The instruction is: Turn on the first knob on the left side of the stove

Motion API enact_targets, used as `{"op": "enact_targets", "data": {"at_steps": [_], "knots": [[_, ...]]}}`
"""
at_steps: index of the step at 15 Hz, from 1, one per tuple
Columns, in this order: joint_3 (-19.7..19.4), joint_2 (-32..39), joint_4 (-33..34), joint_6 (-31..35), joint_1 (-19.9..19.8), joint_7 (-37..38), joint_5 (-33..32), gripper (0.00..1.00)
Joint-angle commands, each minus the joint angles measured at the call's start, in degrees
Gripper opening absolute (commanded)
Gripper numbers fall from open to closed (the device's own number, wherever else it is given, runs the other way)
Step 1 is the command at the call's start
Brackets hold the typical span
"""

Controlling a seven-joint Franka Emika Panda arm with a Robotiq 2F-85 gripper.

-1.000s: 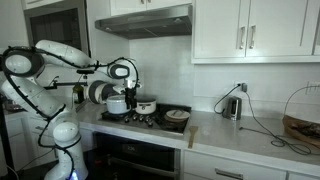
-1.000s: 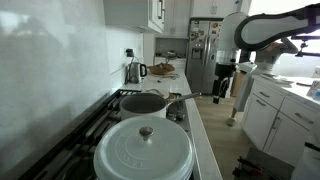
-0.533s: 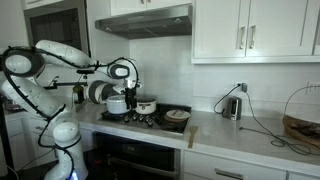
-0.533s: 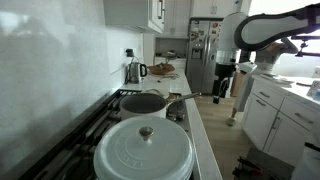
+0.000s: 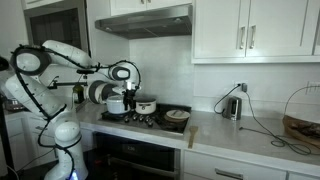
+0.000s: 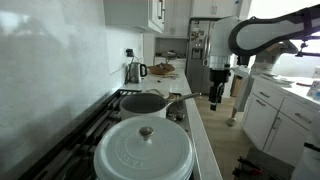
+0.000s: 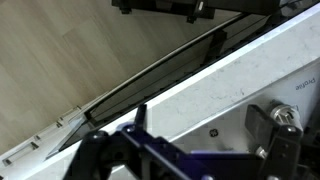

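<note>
Black stove (image 6: pixel 104 116), metal knob in view; hand (image 6: pixel 216 98) near its front edge (blurred, openness indiscernible).

Standing here, I can read almost nothing. In the wrist view, one tiny line of lettering sits at the right edge of the pale front panel (image 7: pixel 235 120) of the stove (image 7: pixel 200 60), reading "Profile".

Pale stove front (image 7: pixel 220 95), metal knob (image 7: pixel 286 118) at right, wooden floor (image 7: pixel 60 50) beyond
</note>
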Motion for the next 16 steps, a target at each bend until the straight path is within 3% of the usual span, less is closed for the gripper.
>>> {"op": "enact_targets", "data": {"at_steps": [1,16], "knots": [[1.68,3.91,2.49,0.29,1.8,-0.93,0.41,1.0],[4.83,18.3,9.92,4.29,8.09,-11.62,2.19,1.0]]}}
